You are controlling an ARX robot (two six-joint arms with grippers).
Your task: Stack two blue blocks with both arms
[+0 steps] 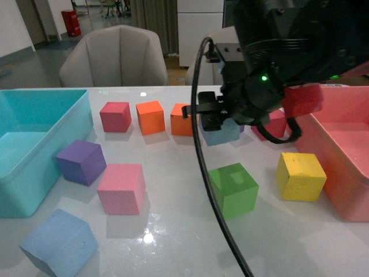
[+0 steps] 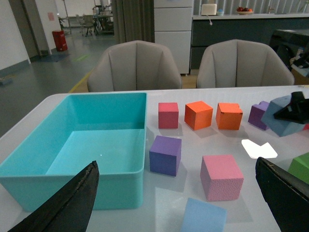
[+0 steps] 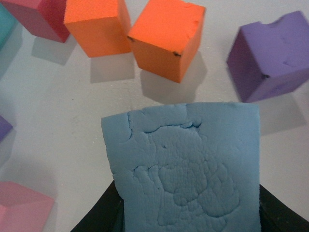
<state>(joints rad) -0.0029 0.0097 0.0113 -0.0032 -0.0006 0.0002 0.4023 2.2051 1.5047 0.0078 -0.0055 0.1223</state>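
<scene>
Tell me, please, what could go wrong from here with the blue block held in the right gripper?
1. The held blue block looks tilted in the right gripper, gripped near one end; it may slip or land crooked.
2. The other blue block lies skewed on the table, so the faces may not line up.
3. The black cable hangs close to the green cube and might drag it.
</scene>
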